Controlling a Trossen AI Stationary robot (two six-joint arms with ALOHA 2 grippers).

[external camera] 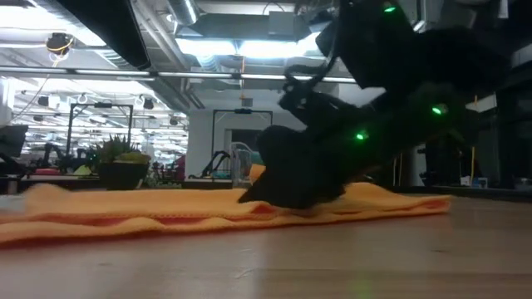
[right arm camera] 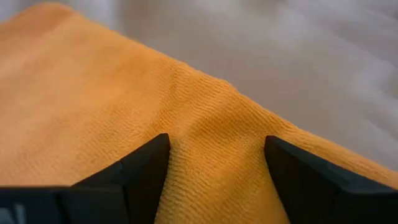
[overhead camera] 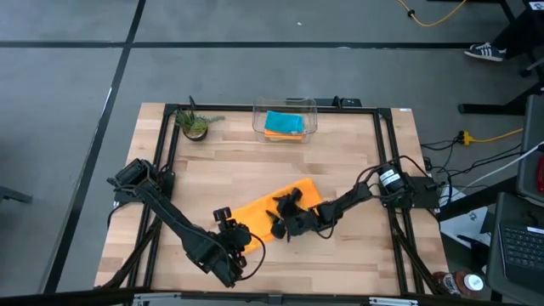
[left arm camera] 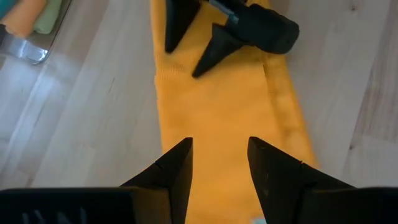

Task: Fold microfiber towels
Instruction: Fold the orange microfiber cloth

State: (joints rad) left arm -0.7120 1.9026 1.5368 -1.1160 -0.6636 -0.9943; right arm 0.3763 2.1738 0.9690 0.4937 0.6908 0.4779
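One orange microfiber towel lies folded in a long strip, slantwise across the middle of the table. My right gripper comes from the table's right and is open, its fingertips down on the strip's middle. My left gripper hangs open above the towel's near-left end and touches nothing. In the low view the towel lies flat on the wood with the right gripper on it. Other folded towels, blue and orange, lie in the clear bin. My right gripper stands open with both fingertips set on the towel's top surface, around the middle of the strip. The fingers slant down from the table's right and lie across the strip. A low ridge of cloth rises between them. The towel lies on the table.
A clear plastic bin with folded towels stands at the table's far edge, and a small potted plant is to its left. A black frame runs round the table. Bare wood lies to the towel's left and right.
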